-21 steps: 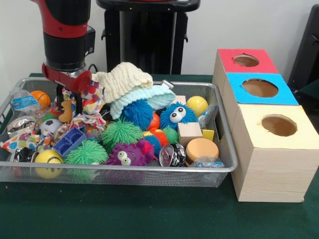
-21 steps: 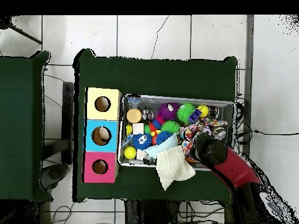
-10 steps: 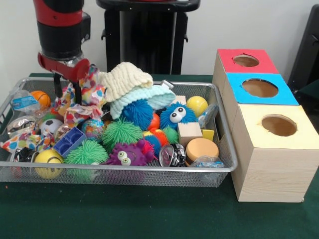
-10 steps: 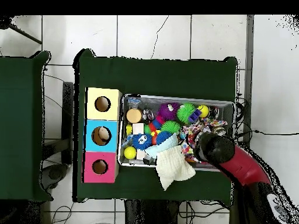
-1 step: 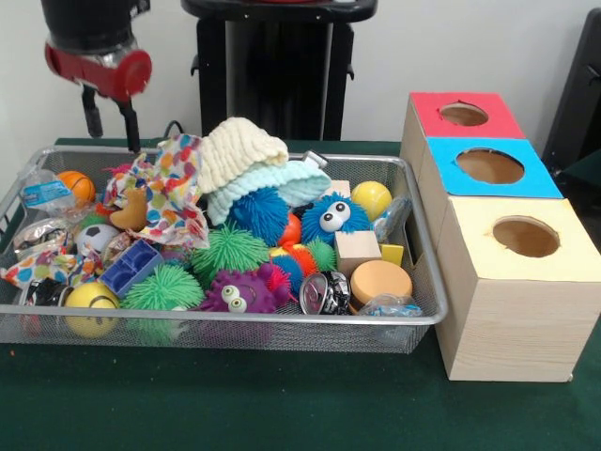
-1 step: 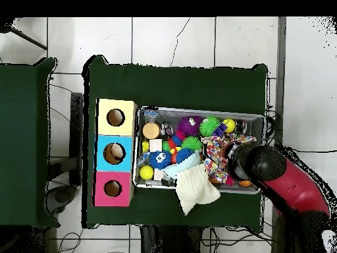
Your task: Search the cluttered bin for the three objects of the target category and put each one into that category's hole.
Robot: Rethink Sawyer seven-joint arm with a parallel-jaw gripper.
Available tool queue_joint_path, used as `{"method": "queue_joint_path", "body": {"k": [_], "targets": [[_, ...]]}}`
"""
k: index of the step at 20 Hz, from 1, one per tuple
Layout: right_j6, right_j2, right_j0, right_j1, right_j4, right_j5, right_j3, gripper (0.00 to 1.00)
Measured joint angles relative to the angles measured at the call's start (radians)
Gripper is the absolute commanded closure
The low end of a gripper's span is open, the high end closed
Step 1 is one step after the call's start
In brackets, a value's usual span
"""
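My gripper point(image 5: 111, 120) hangs open above the wire bin's point(image 5: 282, 321) back left corner, with nothing between its fingers. Just below it a polka-dot cloth point(image 5: 169, 188) lies spread over the toys, with a small brown figure point(image 5: 130, 212) on its left edge. A cream knit cloth point(image 5: 239, 150) and a pale blue cloth point(image 5: 272, 183) are draped over the bin's middle. In the overhead view the arm point(image 6: 263, 165) covers the bin's right end and hides the gripper; the polka-dot cloth point(image 6: 216, 158) shows beside it.
Three boxes with holes stand beside the bin: red point(image 5: 465, 115), blue point(image 5: 488, 166), yellow point(image 5: 524, 237). The bin holds spiky balls point(image 5: 228, 249), a blue googly-eyed ball point(image 5: 333, 216), a yellow ball point(image 5: 372, 198), wooden blocks point(image 5: 357, 249), an orange disc point(image 5: 379, 280) and an orange ball point(image 5: 77, 185).
The gripper rose almost straight up out of the bin. The polka-dot cloth, lifted half a second ago, has dropped and now lies spread flat over the toys.
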Motion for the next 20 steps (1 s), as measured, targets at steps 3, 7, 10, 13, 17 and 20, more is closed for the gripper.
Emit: {"method": "queue_joint_path", "body": {"k": [3, 7, 10, 13, 17, 20], "targets": [[0.000, 0.000, -0.001, -0.032, 0.000, 0.017, -0.022, 0.00], [0.000, 0.001, -0.008, -0.049, 0.000, 0.016, -0.026, 0.00], [0.000, 0.001, -0.015, -0.049, -0.003, 0.010, -0.026, 0.00], [0.000, 0.002, -0.028, -0.041, -0.019, -0.023, -0.026, 0.00], [0.000, 0.003, -0.045, -0.011, -0.053, -0.119, -0.025, 0.00], [0.000, 0.003, -0.050, 0.016, -0.070, -0.183, -0.025, 0.00]]}}
